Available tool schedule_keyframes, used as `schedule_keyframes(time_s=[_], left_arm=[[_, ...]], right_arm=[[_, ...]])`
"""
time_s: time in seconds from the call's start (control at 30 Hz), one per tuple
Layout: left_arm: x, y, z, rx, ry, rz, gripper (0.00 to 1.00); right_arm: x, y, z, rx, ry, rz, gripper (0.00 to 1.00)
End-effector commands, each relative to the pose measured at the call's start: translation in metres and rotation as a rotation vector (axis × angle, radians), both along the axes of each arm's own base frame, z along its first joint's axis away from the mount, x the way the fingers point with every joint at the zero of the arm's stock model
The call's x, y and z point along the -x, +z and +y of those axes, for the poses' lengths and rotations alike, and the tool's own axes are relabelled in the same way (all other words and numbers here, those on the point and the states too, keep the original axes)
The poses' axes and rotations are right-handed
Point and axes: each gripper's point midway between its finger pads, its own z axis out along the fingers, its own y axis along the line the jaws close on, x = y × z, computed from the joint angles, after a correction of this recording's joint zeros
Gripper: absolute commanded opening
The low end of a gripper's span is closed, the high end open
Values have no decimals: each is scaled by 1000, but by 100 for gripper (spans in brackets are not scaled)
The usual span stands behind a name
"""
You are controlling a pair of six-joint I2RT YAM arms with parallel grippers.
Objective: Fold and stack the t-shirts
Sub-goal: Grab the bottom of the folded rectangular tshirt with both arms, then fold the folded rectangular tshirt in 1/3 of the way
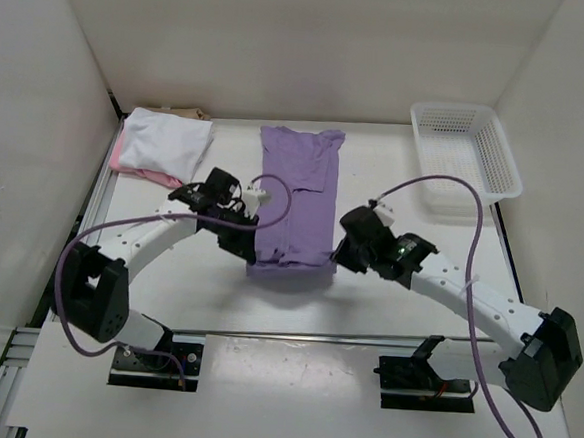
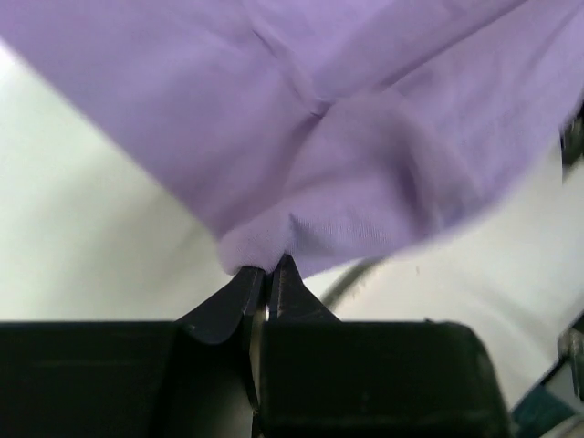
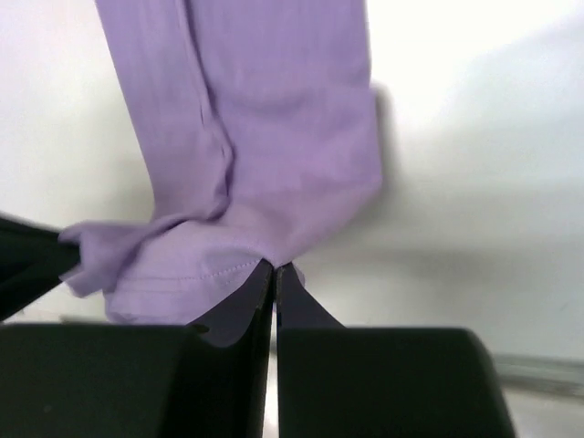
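Lavender shirt, laid out as a long narrow strip left of the basket; collar end far, hem end near and seemingly held well above the table. Farther left of the basket, stacked: white shirt on top, pink shirt showing at the edge beneath, a scrap of tan shirt behind.

Risks, as judged:
- Thin pinch at each hem corner, so a possible slip from one side mid-fold and a skewed, lopsided result.
- Uneven carry by the two arms, hence a twisted strip or a dragged collar end.
- Perhaps only the top layer caught, with lower layers left behind and the side folds spilling open.

Left gripper: closed tight on the hem corner away from the basket, cloth bunched right at the tips, no gap visible. Right gripper: likewise clamped down, on the corner nearer the basket, stitched hem caught between the tips.
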Motion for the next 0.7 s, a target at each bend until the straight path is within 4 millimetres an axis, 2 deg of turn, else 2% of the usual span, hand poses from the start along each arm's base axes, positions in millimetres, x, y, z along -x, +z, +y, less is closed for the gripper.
schedule_keyframes(time_s=[0.0,0.03,0.07,0.1,0.13,0.17,0.2,0.23,0.27,0.3,0.33,0.37,0.4,0.43,0.47,0.53,0.57,0.63,0.67], left_arm=[[-33,12,2,-17,43,-23,11],[-48,13,3,-28,66,-51,11],[-70,29,-1,-12,82,-111,11],[-83,26,1,-24,99,-108,11],[-96,31,-2,-24,106,-136,11],[-107,35,-3,-19,117,-149,11],[-128,39,-2,-25,139,-171,11],[-136,40,-5,-23,139,-175,11],[-148,39,-1,-15,159,-171,11],[-160,46,-3,2,164,-186,11],[-167,33,-4,1,166,-152,11],[-172,31,-5,20,163,-137,11],[-183,34,-4,36,172,-146,11],[-187,21,-7,34,167,-114,11],[-192,18,-5,46,173,-102,11],[-205,16,-5,57,179,-105,11],[-208,6,-8,60,174,-81,11],[-223,8,-6,66,186,-100,11],[-229,-3,-3,60,197,-83,11]], right_arm=[[-49,4,-22,78,12,-53,0],[-61,10,-20,60,12,-60,0],[-71,11,-19,50,19,-61,0],[-86,2,-24,70,17,-47,0],[-100,12,-17,33,24,-68,0],[-109,13,-15,23,26,-67,0],[-122,2,-18,31,18,-31,0],[-130,3,-16,14,19,-19,0],[-143,15,-9,-16,22,-35,0],[-151,4,-6,-13,32,-6,0],[-158,6,-2,-39,39,-3,0],[-167,13,5,-48,58,-21,0],[-174,3,5,-43,53,3,0],[-181,2,4,-50,46,8,0],[-189,6,5,-71,47,7,0],[-198,-6,4,-73,31,35,0],[-203,-18,4,-74,30,64,0],[-212,-18,12,-87,53,62,0],[-213,-29,10,-84,48,95,0]])
